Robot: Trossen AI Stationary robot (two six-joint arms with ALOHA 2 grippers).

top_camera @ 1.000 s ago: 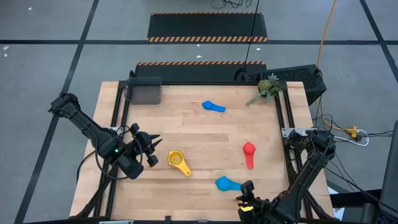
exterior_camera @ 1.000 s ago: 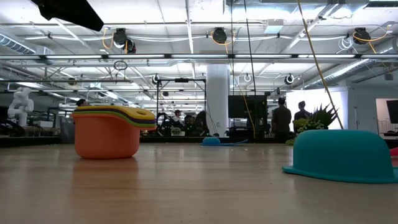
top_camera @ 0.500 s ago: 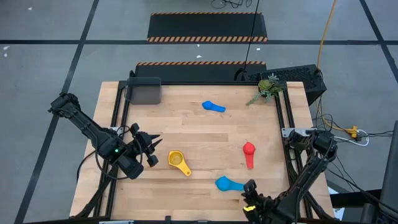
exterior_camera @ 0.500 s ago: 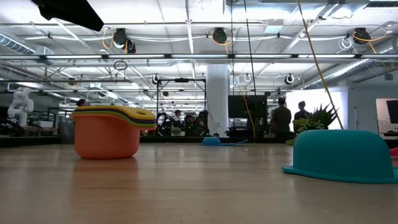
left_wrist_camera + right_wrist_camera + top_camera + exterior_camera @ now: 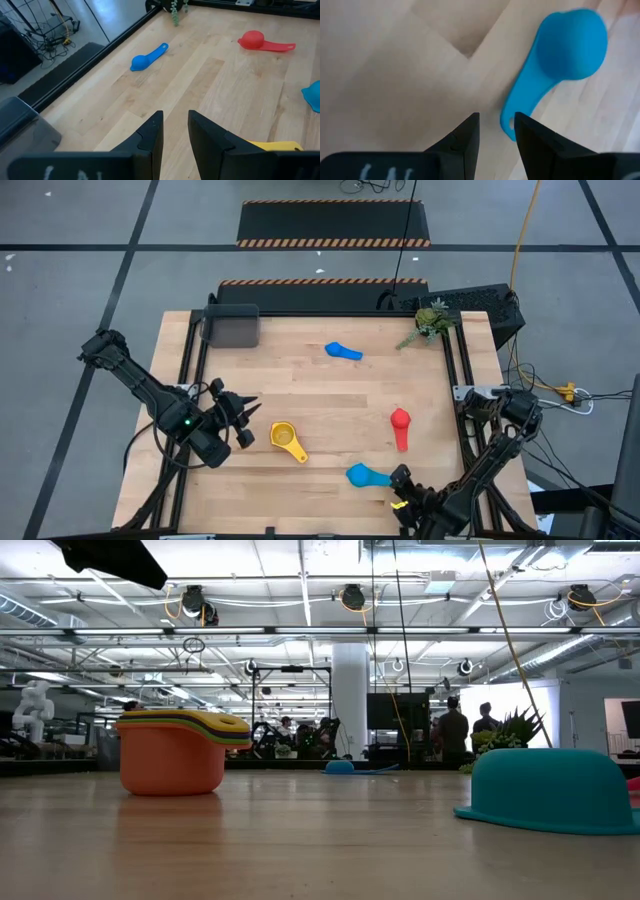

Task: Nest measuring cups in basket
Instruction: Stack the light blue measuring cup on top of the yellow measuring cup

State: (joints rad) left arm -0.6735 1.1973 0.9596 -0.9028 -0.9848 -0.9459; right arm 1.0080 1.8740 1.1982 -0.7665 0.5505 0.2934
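The right gripper (image 5: 400,476) has crept forward along the near edge of the wooden surface (image 5: 320,395) over the past second and now sits just beside the handle end of the nearer light blue plastic measuring cup (image 5: 362,475), which lies upside down; in the right wrist view the handle tip lies close to the narrow gap between the jaws, which are slightly parted and hold nothing. That reads as lining up for a pick, with closing on the handle the likely next need. The left gripper (image 5: 243,420) has not moved; it waits near the left side, jaws a small way apart and empty, just beside the nested stack of cups with a yellow one on top and an orange one outermost (image 5: 288,440). A red cup (image 5: 400,421) and a darker blue cup (image 5: 341,350) lie loose, well apart. The dark grey rectangular basket (image 5: 231,326) stands at the far left corner, so nothing is in it yet.
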